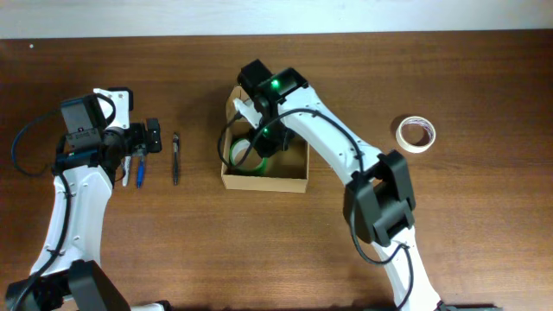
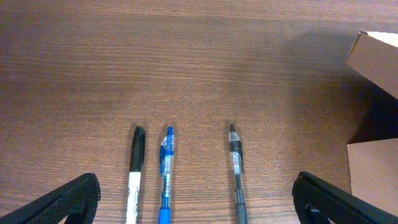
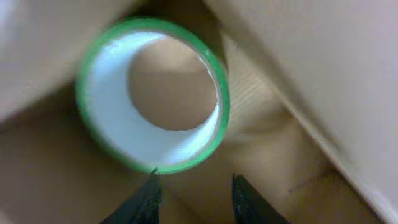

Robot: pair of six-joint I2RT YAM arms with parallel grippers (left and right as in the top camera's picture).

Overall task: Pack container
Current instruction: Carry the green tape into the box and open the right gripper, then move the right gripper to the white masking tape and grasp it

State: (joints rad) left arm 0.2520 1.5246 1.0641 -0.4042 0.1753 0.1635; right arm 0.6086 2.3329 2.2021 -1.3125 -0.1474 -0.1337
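Observation:
The container (image 1: 263,183) is an open tan cardboard box at the table's middle. My right gripper (image 1: 258,142) reaches down into it. In the right wrist view its fingers (image 3: 194,199) are open and empty, with a green-edged tape roll (image 3: 118,124) lying just ahead of them on the box floor, beside the box wall (image 3: 298,74). The roll shows in the overhead view (image 1: 243,157) at the box's left side. My left gripper (image 1: 143,138) is open and empty above the pens, and the left wrist view (image 2: 199,205) shows its fingers wide apart.
A black-capped marker (image 2: 134,168), a blue pen (image 2: 165,174) and a grey pen (image 2: 236,168) lie side by side left of the box. The box's flap (image 2: 373,56) shows at the right. A white tape roll (image 1: 416,133) lies on the table far right.

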